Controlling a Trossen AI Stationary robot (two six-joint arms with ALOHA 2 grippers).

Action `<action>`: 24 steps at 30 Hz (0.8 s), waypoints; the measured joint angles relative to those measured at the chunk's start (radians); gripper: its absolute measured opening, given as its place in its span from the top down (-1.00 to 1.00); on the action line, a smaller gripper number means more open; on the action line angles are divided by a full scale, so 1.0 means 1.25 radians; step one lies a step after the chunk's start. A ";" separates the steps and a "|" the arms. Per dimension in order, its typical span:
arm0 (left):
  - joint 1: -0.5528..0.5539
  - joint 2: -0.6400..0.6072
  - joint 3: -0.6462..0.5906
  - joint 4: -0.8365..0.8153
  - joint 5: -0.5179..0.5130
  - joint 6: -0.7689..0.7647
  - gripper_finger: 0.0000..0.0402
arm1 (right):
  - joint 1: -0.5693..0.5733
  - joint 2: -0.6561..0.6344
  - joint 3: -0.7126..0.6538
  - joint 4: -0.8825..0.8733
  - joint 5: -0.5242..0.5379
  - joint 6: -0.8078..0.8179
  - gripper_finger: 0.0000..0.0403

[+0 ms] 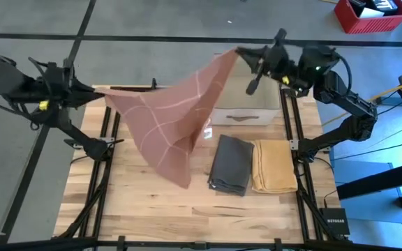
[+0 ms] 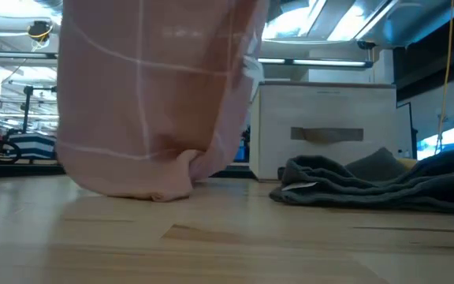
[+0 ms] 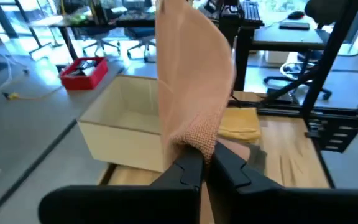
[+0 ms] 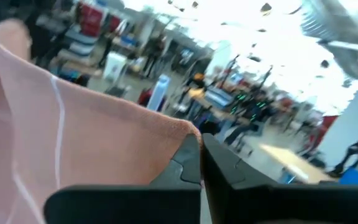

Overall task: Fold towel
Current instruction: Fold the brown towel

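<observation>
A pink towel with thin white lines hangs spread between my two grippers above the table's far half. My left gripper is shut on its left corner, and my right gripper is shut on its far right corner, higher up. The towel's lowest part bunches on the wooden table. The left wrist view shows the cloth rising from my left gripper. In the right wrist view it spreads away from my right gripper. My left gripper pinches the towel's corner between its two fingers, coming about level from the table's left side. The cloth bunches at the fingertips; I cannot tell how many layers. The towel stretches away toward the other gripper. My right gripper pinches the towel's opposite top corner between its two fingertips, coming about level from the table's far right. The top edge sags slack from here to my left gripper. The rest hangs below, its lower end on the table.
A white box stands at the far right of the table, just behind the hanging towel. In front of it lie a folded dark grey towel and a folded yellow towel. Bare wood lies along the near edge.
</observation>
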State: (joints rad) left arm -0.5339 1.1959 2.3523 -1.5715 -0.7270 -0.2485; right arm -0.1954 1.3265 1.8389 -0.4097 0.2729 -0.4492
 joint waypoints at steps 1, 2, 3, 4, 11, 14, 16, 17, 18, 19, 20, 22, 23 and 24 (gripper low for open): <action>0.000 -0.011 -0.002 -0.002 0.003 -0.007 1.00 | -0.008 0.003 0.000 0.023 0.000 0.000 0.99; 0.000 -0.021 -0.002 0.000 0.005 -0.015 1.00 | -0.017 0.009 0.000 0.050 0.000 -0.001 0.99; 0.000 -0.030 -0.001 0.000 0.005 -0.020 1.00 | -0.024 0.012 0.001 0.074 -0.001 -0.002 0.99; 0.000 -0.039 0.002 0.000 0.005 -0.020 1.00 | -0.033 0.015 0.000 0.085 -0.001 -0.005 0.99; 0.000 -0.116 0.003 0.008 -0.038 -0.029 1.00 | -0.097 0.054 0.000 0.258 -0.069 -0.087 0.99; 0.000 -0.140 0.003 0.059 -0.093 -0.007 1.00 | -0.118 0.070 0.000 0.301 -0.144 -0.113 0.99; 0.000 -0.153 0.003 0.115 -0.105 0.028 1.00 | -0.123 0.079 0.000 0.306 -0.172 -0.112 0.99; 0.000 -0.158 0.004 0.154 -0.108 0.054 1.00 | -0.123 0.080 0.000 0.298 -0.176 -0.107 0.99; 0.000 -0.159 0.004 0.201 -0.108 0.084 1.00 | -0.123 0.080 0.000 0.285 -0.178 -0.103 0.99; 0.000 -0.159 0.004 0.251 -0.109 0.121 1.00 | -0.121 0.080 0.000 0.274 -0.179 -0.093 0.99; 0.000 -0.155 0.004 0.295 -0.108 0.155 1.00 | -0.121 0.079 0.000 0.264 -0.189 -0.075 0.99; 0.000 -0.144 0.004 0.369 -0.101 0.209 1.00 | -0.113 0.066 0.000 0.232 -0.222 -0.027 0.99; 0.000 -0.137 0.004 0.390 -0.091 0.226 1.00 | -0.102 0.058 0.000 0.220 -0.229 -0.012 0.99; 0.000 -0.132 0.003 0.403 -0.083 0.236 1.00 | -0.092 0.047 0.000 0.208 -0.227 0.001 0.99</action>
State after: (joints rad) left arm -0.5339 1.0304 2.3566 -1.0679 -0.8302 0.0471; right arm -0.3101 1.3858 1.8385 -0.1494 -0.0110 -0.4485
